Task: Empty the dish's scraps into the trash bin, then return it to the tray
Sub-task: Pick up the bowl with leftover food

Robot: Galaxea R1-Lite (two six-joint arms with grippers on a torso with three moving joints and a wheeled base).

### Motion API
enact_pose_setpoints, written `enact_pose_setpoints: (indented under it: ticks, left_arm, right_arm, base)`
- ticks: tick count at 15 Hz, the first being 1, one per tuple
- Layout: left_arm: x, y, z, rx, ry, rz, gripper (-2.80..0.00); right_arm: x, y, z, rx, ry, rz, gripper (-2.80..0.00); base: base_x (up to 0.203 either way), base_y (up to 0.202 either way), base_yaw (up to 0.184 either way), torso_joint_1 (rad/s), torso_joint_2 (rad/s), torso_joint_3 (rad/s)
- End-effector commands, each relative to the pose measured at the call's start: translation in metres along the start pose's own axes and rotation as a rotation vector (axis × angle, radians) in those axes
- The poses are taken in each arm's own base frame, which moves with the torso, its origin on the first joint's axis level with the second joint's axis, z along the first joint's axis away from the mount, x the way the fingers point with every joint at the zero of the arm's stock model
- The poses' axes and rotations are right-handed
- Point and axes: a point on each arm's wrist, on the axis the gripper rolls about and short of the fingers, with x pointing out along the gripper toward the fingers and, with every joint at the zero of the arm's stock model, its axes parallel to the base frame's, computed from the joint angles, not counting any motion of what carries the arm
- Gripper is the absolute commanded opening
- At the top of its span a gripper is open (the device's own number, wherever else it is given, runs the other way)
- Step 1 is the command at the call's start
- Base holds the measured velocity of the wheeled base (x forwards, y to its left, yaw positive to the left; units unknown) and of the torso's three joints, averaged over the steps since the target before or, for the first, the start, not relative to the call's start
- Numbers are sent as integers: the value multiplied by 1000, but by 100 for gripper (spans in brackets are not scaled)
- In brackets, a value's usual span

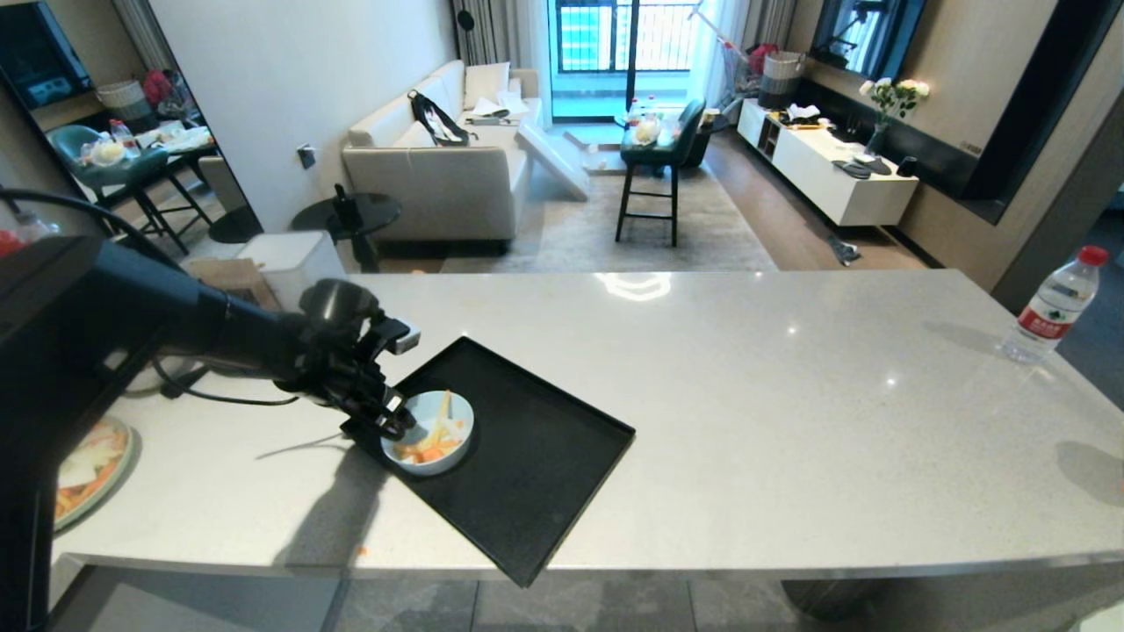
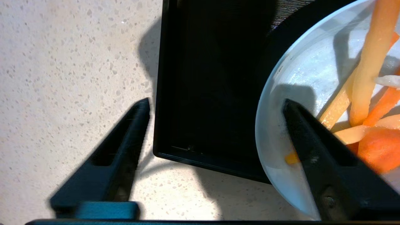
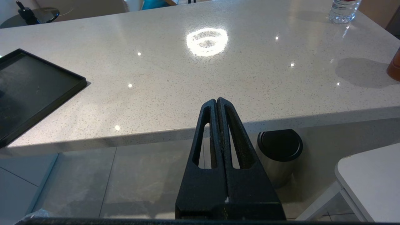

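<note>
The dish [image 1: 430, 432], a small pale bowl, sits on the near left corner of the black tray [image 1: 536, 465], which lies askew on the white counter [image 1: 746, 395] with one corner overhanging the front edge. Inside the dish lie the scraps [image 1: 432, 443]: thin yellow and orange vegetable sticks and bits. The left gripper [image 1: 392, 423] hangs over the dish's left rim with its jaws spread wide and nothing held; in the wrist view one finger [image 2: 315, 162] stands over the inside of the bowl, the other [image 2: 125, 137] over the counter just outside the tray's edge. The right gripper [image 3: 216, 103] is parked off the counter's front edge, jaws pressed together and empty, near a dark-lidded cylinder [image 3: 279, 147] on the floor. A plate of orange and white slices [image 1: 88, 470] sits at the counter's far left, a water bottle [image 1: 1054, 307] at its far right.
</note>
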Motion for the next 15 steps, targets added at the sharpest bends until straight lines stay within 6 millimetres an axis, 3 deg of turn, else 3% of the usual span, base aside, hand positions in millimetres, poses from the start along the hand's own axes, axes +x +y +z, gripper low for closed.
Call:
enact_pose_setpoints:
  ticks: [1, 10, 15]
  left_arm:
    - [0, -1, -2, 2, 6, -2, -280]
    - [-3, -18, -30, 8, 95, -61, -280]
    - [-7, -18, -28, -4, 84, -61, -280]
  right_arm:
    - [0, 0, 0, 0, -1, -1, -280]
    - [0, 0, 0, 0, -1, -1, -280]
    - [0, 0, 0, 0, -1, 1, -280]
  base:
    - [0, 0, 0, 0, 0, 0]
    - [0, 0, 0, 0, 0, 0]
    - [0, 0, 0, 0, 0, 0]
